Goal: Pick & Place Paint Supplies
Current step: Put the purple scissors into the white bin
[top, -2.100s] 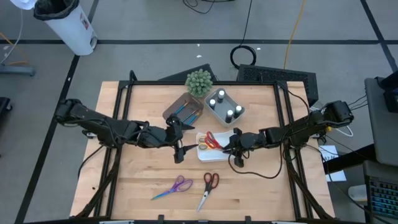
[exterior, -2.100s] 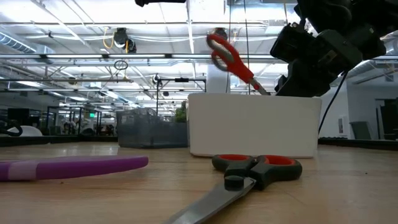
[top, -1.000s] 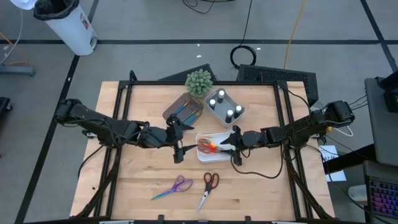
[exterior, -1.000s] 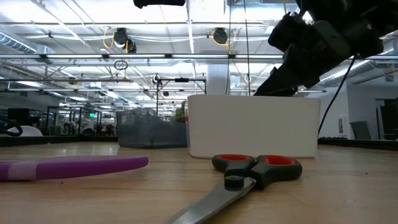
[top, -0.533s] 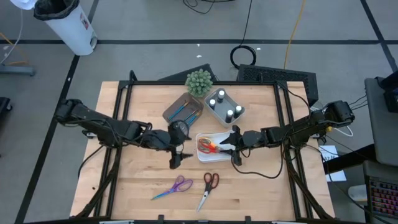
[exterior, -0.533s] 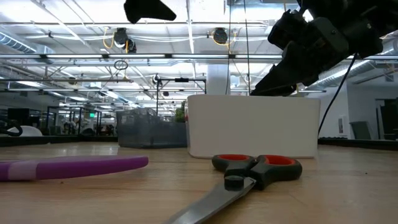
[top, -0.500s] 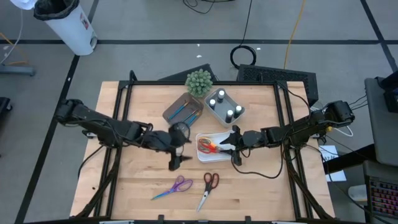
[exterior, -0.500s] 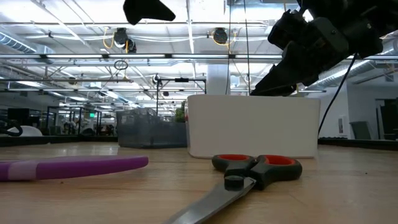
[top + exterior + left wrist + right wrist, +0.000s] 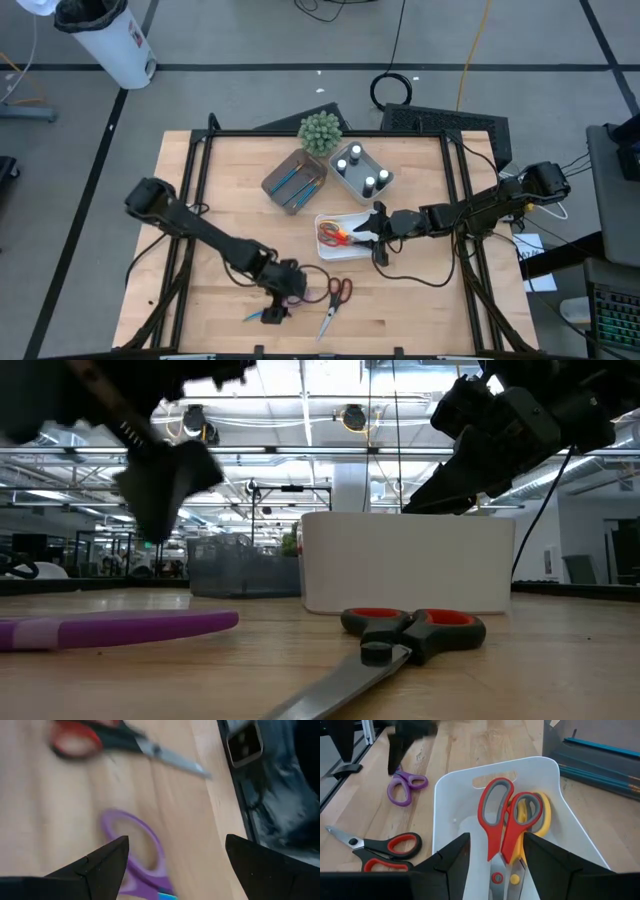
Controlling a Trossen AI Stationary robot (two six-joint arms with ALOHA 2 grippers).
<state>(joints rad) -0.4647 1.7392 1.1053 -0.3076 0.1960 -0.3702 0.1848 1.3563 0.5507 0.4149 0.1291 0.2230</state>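
High view: we read no brand, label or writing on any item. The desk (image 9: 220, 200) is pale wood inside a black frame, on a grey floor with cables and a white bin. The left gripper (image 9: 284, 293) is over the purple scissors (image 9: 262, 312) near the front edge; the red-and-black scissors (image 9: 333, 303) lie just beside. The right gripper (image 9: 375, 228) sits at the white tray (image 9: 350, 252), which holds red scissors (image 9: 338, 235). The grey tray (image 9: 283, 172) holds brushes, the blue-grey tray (image 9: 385, 181) white-capped bottles, with a green plant (image 9: 320, 131) behind.

Low view: we see a hall with ceiling trusses and strip lights beyond the desk.

Left wrist view: the fingers (image 9: 95, 865) stand apart, straddling the purple handle loop without touching it.

Right wrist view: the fingers (image 9: 547, 855) are spread and empty above the tray, where yellow-handled scissors (image 9: 544, 817) lie under the red pair.
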